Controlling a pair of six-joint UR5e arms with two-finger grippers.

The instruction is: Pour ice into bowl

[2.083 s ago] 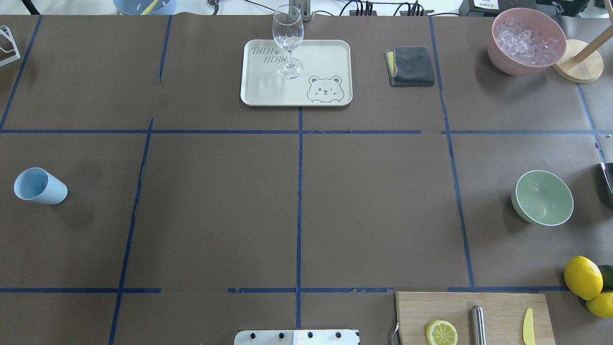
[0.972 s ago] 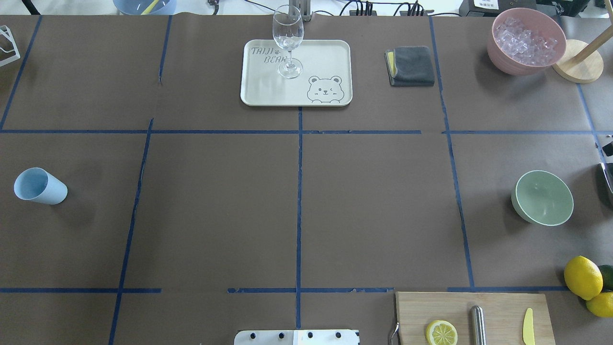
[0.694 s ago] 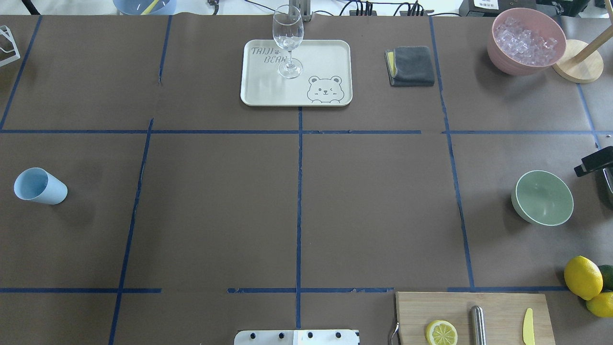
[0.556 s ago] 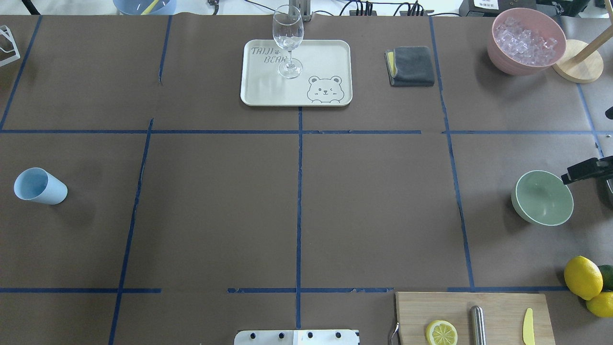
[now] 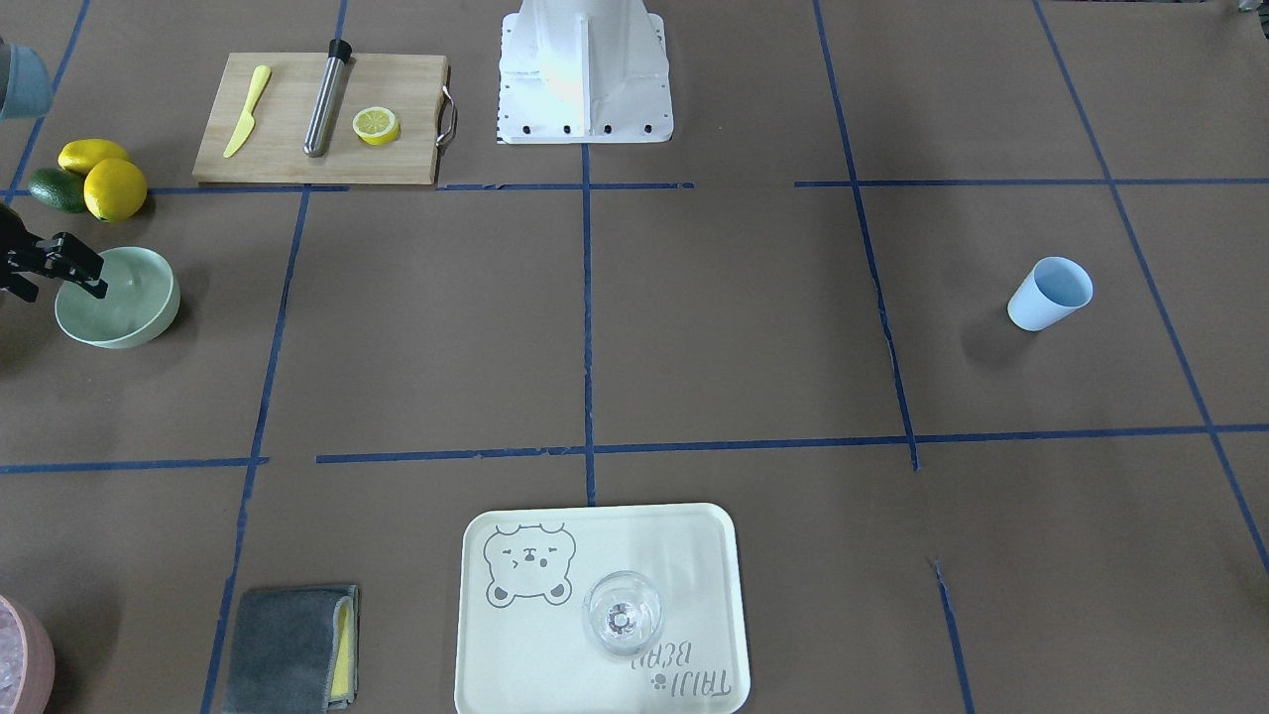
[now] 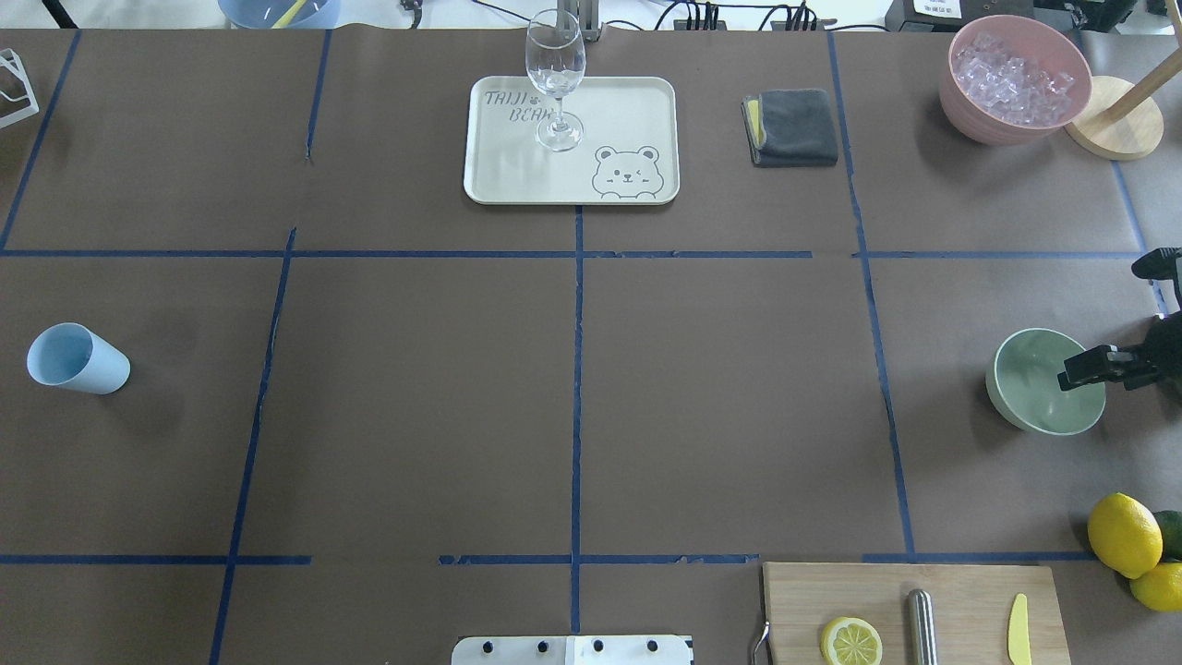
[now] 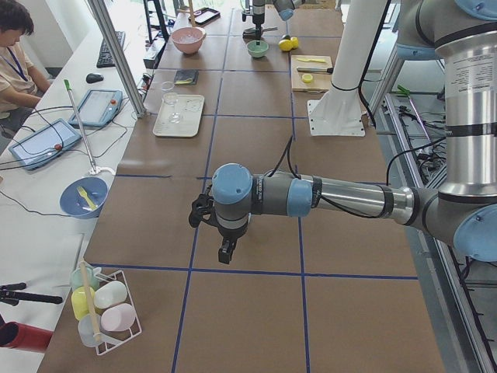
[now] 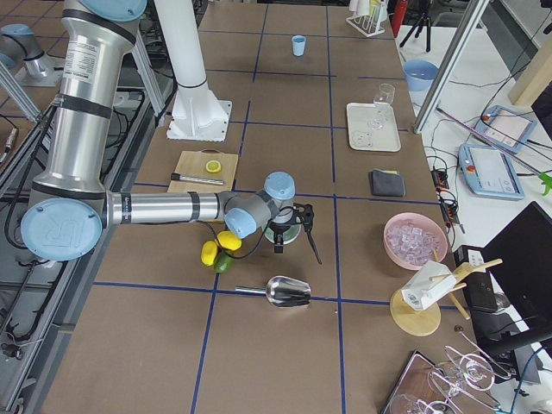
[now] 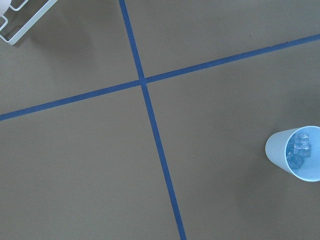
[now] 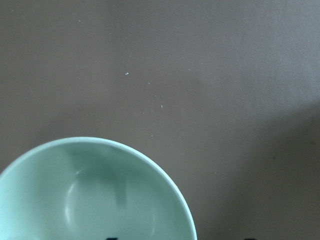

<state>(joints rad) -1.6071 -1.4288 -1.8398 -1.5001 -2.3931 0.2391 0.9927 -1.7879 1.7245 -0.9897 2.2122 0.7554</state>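
Note:
The pale mint-green bowl [image 6: 1030, 392] stands empty at the table's right side; it also shows in the front view [image 5: 124, 312] and the right wrist view [image 10: 75, 200]. My right gripper [image 6: 1108, 319] is open and empty, with one finger [image 6: 1090, 364] over the bowl's right rim; it also shows in the right side view [image 8: 297, 250]. Clear ice cubes [image 9: 300, 149] lie inside the light blue cup [image 9: 280, 150], which stands at the far left [image 6: 92, 369]. My left gripper [image 7: 224, 252] hangs above the table near that end; it is open.
A pink bowl [image 6: 965, 115] heaped with ice [image 6: 1014, 78] stands at the back right beside a wooden stand [image 6: 1117, 134]. Lemons [image 6: 1124, 534] and a cutting board [image 6: 970, 586] lie near the bowl. A metal scoop [image 8: 289, 291], a grey cloth [image 6: 796, 127] and a tray [image 6: 637, 102] with a wine glass [image 6: 555, 65] are further off.
My right gripper has come in from the right edge and moved toward the green bowl; one finger is now over its right rim. Nothing else has moved.

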